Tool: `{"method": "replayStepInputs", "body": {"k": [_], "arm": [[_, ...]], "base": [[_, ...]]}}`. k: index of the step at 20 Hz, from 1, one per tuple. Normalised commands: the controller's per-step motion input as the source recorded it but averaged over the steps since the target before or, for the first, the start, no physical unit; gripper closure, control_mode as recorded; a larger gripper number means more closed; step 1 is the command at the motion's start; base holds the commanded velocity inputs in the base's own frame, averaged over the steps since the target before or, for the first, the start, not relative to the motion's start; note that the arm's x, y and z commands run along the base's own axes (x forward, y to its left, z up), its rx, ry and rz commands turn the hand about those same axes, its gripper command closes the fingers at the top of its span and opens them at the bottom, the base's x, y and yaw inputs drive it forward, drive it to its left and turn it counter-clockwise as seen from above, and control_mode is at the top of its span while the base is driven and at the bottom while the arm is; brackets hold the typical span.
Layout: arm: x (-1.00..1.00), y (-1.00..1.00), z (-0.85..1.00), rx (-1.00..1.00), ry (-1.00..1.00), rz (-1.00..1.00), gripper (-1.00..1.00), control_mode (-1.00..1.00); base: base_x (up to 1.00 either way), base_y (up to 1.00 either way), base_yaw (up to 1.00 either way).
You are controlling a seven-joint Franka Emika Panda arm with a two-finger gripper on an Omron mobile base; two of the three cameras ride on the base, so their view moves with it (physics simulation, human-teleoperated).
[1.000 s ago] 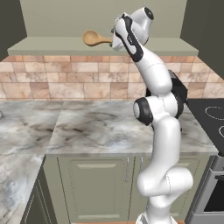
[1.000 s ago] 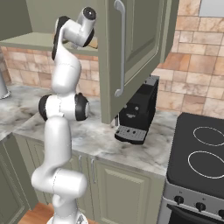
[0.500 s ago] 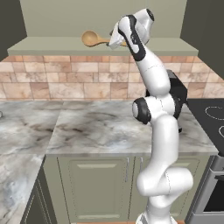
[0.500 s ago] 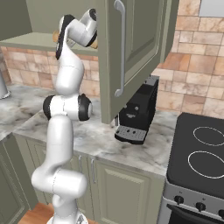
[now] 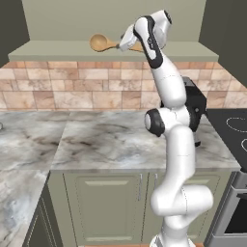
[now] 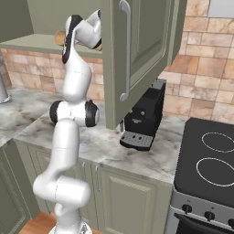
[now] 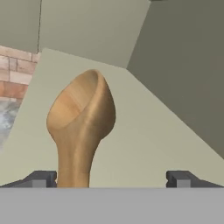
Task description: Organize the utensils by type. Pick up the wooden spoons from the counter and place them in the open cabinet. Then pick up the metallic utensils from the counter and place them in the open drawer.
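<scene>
End effector (image 7: 111, 178) retreated; one wooden spoon (image 7: 81, 120) on cabinet shelf (image 7: 144, 144).

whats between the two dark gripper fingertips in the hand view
The handle of the large light-tan wooden spoon lies there, close to one fingertip, resting on the sage-green cabinet shelf; the gripper stands open around it.

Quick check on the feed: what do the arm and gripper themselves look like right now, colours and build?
The arm is glossy white, built of rounded tubular links with dark grey-black caps at its joints, rising from a bulbous white base. No cables are visible. The gripper ends in two small, blocky dark grey finger tips.
</scene>
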Motion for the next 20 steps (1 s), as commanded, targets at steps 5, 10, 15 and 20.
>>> {"method": "replayStepInputs", "body": {"k": [5, 10, 15, 20], "arm": [[-0.15, 0.00, 0.11, 0.00, 0.00, 0.00, -1.00, -1.00], [-0.42, 0.05, 0.01, 0.00, 0.00, -0.03, -1.00, -1.00], [-0.58, 0.02, -0.13, 0.00, 0.00, -0.07, -1.00, -1.00], [-0.68, 0.18, -0.31, 0.00, -0.03, -0.12, -1.00, -1.00]], "base": [[0.00, 0.00, 0.00], [0.00, 0.00, 0.00], [0.00, 0.00, 0.00], [0.00, 0.00, 0.00]]}}
